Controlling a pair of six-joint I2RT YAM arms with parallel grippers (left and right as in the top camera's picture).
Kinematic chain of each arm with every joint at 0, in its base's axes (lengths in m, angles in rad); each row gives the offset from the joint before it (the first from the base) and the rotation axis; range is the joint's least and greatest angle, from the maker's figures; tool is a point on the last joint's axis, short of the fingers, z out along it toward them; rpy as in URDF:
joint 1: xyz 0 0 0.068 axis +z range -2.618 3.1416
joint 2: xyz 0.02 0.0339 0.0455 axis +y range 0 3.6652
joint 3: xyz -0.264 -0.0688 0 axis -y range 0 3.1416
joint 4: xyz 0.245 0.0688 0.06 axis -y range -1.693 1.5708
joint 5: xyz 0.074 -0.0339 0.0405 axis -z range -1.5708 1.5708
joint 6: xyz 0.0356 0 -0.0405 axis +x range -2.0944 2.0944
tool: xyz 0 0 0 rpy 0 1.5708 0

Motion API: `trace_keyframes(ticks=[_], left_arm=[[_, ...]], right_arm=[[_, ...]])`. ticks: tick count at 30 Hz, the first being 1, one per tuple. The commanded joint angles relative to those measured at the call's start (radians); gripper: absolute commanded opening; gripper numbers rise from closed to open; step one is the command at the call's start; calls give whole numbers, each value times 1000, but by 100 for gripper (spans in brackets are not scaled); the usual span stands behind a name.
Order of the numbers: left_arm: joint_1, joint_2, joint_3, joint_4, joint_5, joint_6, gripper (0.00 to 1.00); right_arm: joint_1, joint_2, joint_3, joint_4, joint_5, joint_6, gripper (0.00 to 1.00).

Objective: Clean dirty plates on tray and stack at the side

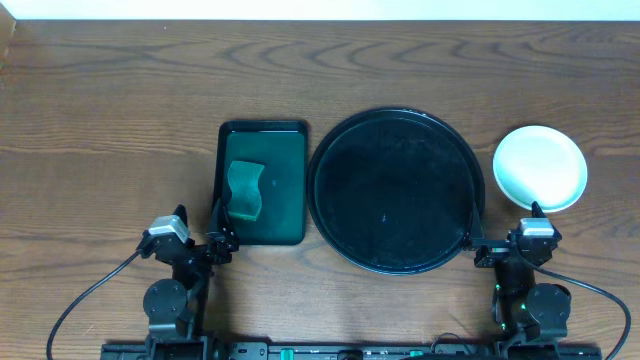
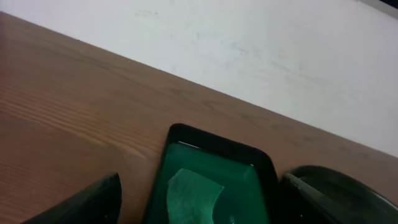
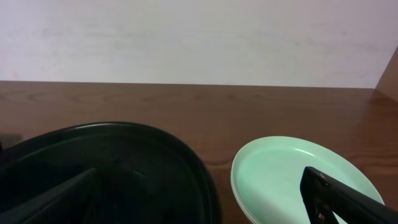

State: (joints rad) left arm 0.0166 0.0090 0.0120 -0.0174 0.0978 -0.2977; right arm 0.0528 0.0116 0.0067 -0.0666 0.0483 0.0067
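- left gripper (image 2: 205,205): jaws spread wide, nothing between them, hanging at the left edge of the small dark green tray (image 1: 285,190)
- green sponge (image 1: 245,188) lies inside that green tray, on its left half
- right gripper (image 3: 202,199): jaws released wide, gripping nothing, at the near right edge of the round black tray (image 1: 390,190), pointing at the gap between tray and plates
- white plates (image 1: 540,167): stacked on the wooden table (image 1: 100,120), just right of the black tray and off it; count in the stack unclear
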Motion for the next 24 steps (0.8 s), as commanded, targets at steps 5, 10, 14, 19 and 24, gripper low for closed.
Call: trace_keyframes(ticks=[5,10,14,19,24], left_arm=[[-3,-7,-8,-46,13,85,80],[-3,-7,-8,-46,14,153,80],[-3,-7,-8,-45,24,241,81],[-3,-7,-8,-45,23,241,80],[-3,-7,-8,-45,21,241,80]], right_arm=[[-7,-7,-2,-4,0,0,99],[-7,-6,-2,-4,0,-1,99],[-7,-7,-2,-4,0,-1,99],[-7,-7,-2,-4,0,0,99],[-7,-7,-2,-4,0,0,99]])
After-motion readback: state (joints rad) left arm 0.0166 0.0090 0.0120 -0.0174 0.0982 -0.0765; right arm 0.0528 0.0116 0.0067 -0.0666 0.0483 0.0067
